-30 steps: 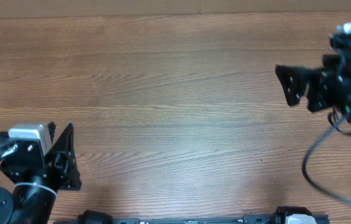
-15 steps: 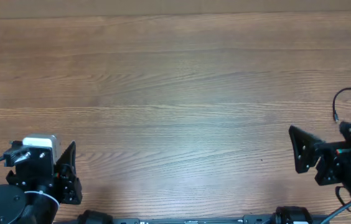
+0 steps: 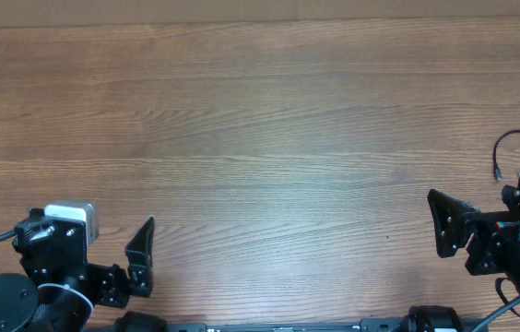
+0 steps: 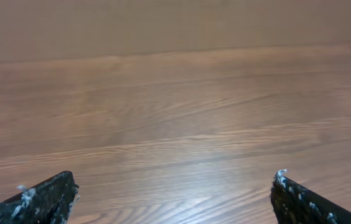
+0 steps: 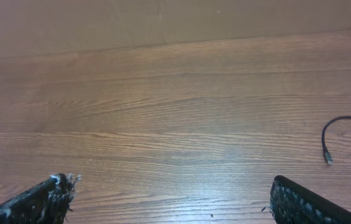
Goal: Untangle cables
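**Item 1: cables** [image 3: 509, 146]. Thin black cords at the right margin of the table [image 3: 260, 138], beyond the right gripper [image 5: 172, 182] toward the far edge and off to its right. One strand shows clearly. It curves in from the table's right margin, bends, and drops back toward the right gripper, ending in a small plug [image 5: 328, 156]. Its free end therefore runs roughly far-to-near. Two more short ends show further out past the right gripper. The rest runs out of sight, so I cannot tell the number of cords or whether they are knotted.

**Item 2: right gripper.** Jaws spread wide, nothing between them, bare wood beneath. Well apart from the plug, but plainly the nearer arm. I judge that any reach for the cords falls to it, going forward and to its right.

**Item 3: left gripper** [image 4: 174, 180]. Far across the table from the right gripper, at the near edge. Jaws wide, holding nothing, with no cord near it.

**Item 4: containers.** None in view. The cords lie directly on the table.
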### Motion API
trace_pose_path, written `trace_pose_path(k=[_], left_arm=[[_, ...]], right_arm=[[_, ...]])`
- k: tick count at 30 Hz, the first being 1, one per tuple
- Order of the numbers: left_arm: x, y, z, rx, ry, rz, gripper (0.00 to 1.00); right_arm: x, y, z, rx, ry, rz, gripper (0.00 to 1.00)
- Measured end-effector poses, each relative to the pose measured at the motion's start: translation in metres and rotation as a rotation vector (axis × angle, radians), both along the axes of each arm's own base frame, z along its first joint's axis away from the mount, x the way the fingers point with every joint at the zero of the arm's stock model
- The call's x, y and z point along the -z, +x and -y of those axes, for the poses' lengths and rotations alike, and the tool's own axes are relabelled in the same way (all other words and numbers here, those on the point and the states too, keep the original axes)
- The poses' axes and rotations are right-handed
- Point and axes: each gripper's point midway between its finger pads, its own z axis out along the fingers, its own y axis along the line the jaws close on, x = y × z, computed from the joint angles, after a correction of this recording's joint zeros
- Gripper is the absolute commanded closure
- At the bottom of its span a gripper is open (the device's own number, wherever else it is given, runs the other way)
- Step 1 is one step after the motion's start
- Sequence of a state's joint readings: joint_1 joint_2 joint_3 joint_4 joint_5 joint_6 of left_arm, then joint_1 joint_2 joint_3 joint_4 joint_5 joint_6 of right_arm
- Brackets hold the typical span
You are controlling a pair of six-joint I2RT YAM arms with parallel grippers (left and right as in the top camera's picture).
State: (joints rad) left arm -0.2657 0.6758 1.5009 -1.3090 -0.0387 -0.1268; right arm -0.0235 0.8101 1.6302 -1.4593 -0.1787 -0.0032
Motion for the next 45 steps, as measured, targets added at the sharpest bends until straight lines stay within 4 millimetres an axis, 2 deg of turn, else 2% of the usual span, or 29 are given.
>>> trace_pose_path(k=[5, 9, 14, 19, 24, 27, 32, 38, 45], left_arm=[[0.004, -0.008, 0.02, 0.08, -0.101, -0.05, 0.01], [0.013, -0.016, 0.026, 0.109, -0.132, -0.104, 0.0], [0.019, -0.021, 0.027, 0.115, -0.133, -0.137, 0.01], [0.014, -0.012, 0.017, 0.077, -0.074, -0.086, 0.0], [-0.025, 0.029, 0.017, 0.077, -0.007, 0.182, 0.01], [-0.031, 0.046, 0.015, 0.072, 0.03, 0.323, 0.0], [-0.03, 0.046, 0.015, 0.096, 0.09, 0.584, 0.0], [-0.012, 0.032, 0.017, 0.118, 0.198, 0.848, 0.0], [0.036, 0.037, 0.018, 0.119, 0.326, 0.968, 0.0]], right_arm=[[0.0, 0.0, 0.0, 0.0, -0.001, 0.001, 0.0], [0.0, 0.0, 0.0, 0.001, 0.0, 0.0, 0.0], [0.0, 0.0, 0.0, 0.0, 0.0, 0.001, 0.0], [0.0, 0.0, 0.0, 0.0, 0.0, 0.0, 0.0], [0.0, 0.0, 0.0, 0.0, 0.0, 0.001, 0.0], [0.0, 0.0, 0.0, 0.001, 0.0, -0.001, 0.0], [0.001, 0.0, 0.0, 0.002, -0.001, -0.001, 0.0], [0.0, 0.0, 0.0, 0.002, -0.001, -0.001, 0.0], [0.001, 0.0, 0.001, 0.003, -0.001, -0.001, 0.0]])
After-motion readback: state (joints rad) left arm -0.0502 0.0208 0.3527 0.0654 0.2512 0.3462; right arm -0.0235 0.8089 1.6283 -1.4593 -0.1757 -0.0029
